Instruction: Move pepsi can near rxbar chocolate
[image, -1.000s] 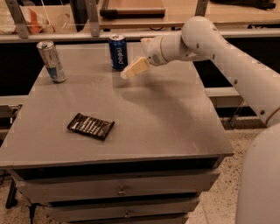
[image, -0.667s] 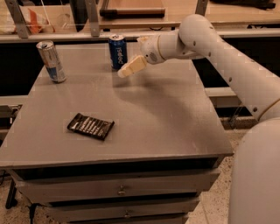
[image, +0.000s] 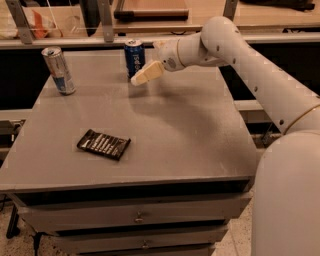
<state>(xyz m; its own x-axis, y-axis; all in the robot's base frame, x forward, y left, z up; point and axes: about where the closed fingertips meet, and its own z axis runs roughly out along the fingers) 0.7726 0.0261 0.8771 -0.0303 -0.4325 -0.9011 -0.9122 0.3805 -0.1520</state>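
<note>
— What does the grey worktop (image: 190, 135) carry?
— At the far middle, the pepsi can (image: 134, 57); far left, a taller silver-and-blue can (image: 58, 70); near left, the rxbar chocolate (image: 103, 144), lying flat.
— And the gripper (image: 145, 75)?
— Above the worktop, just right of the pepsi can.

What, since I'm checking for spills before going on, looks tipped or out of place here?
Nothing stands out. The pepsi can and the silver can stand upright at the table's far side. The rxbar lies flat near the front. The gripper hovers beside the pepsi can. No spill shows.
</note>
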